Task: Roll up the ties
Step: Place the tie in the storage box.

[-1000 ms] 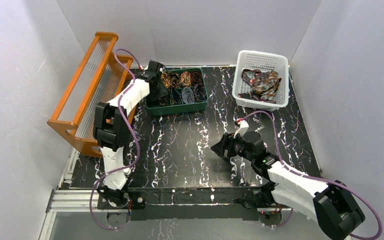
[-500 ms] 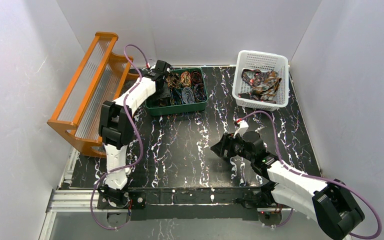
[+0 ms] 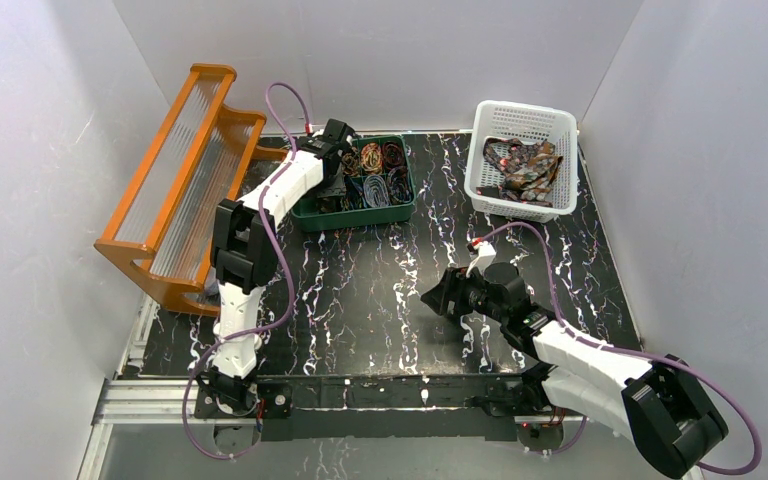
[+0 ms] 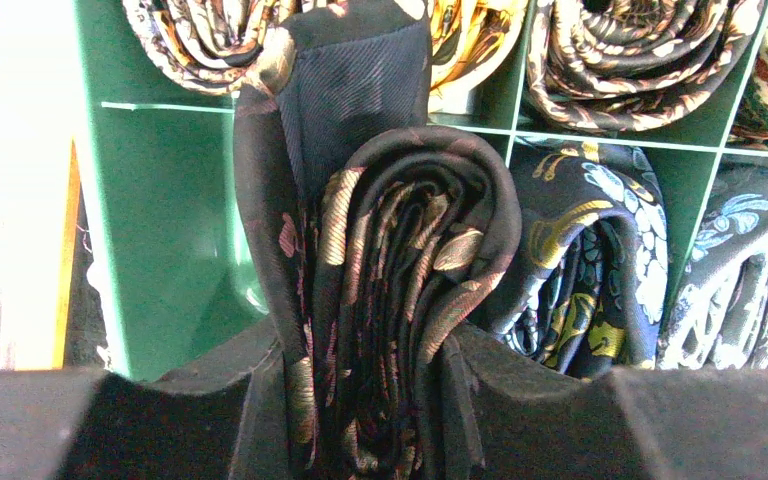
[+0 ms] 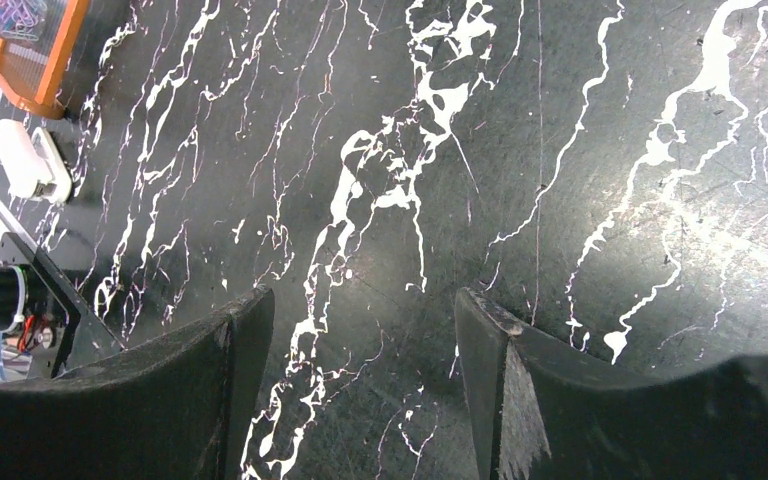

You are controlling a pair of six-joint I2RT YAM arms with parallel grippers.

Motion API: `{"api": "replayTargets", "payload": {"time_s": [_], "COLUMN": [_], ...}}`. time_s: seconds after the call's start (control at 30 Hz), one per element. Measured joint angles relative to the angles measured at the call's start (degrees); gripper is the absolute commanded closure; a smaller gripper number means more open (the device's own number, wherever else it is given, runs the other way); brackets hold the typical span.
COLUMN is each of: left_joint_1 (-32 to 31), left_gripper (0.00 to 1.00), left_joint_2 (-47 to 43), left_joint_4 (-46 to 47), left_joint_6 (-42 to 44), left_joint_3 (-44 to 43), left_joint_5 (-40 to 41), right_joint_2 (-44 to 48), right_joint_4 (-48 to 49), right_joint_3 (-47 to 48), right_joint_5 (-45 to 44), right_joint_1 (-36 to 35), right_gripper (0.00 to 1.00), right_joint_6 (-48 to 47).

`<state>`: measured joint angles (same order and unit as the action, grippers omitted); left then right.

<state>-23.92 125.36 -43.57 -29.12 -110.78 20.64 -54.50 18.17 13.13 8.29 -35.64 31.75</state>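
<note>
**One coil held at the tray, loose ties left in the basket.**

A rolled coil (image 4: 400, 270) is pinched upright between the jaws of the left gripper (image 4: 370, 400), over the green tray (image 4: 175, 230) and beside an unfilled cell at its left. The other cells are filled with stored coils (image 4: 640, 60), so much of the work is judged done. This coil is not yet set down, and loose ties (image 3: 523, 165) are heaped in the white basket (image 3: 520, 113), not yet rolled. The grip and the free cell are shown most clearly in the left wrist view, while the basket and both arms are shown only from above. The right gripper (image 5: 360, 360) is spread and empty over the table (image 5: 580, 120), as seen most clearly in its own wrist view.
</note>
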Motion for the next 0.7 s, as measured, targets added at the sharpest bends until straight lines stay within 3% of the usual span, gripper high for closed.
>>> {"api": "replayTargets", "payload": {"time_s": [0.7], "left_joint_1": [-1.0], "left_gripper": [0.86], "left_joint_2": [1.3], "left_joint_4": [2.4], "left_joint_6": [1.7], "left_joint_3": [-2.4], "left_joint_5": [-7.1], "right_joint_2": [-1.0], "right_joint_4": [1.4], "right_joint_3": [-0.8], "right_joint_5": [0.5], "right_joint_1": [0.0], "right_gripper": [0.25], "right_joint_6": [0.6]}}
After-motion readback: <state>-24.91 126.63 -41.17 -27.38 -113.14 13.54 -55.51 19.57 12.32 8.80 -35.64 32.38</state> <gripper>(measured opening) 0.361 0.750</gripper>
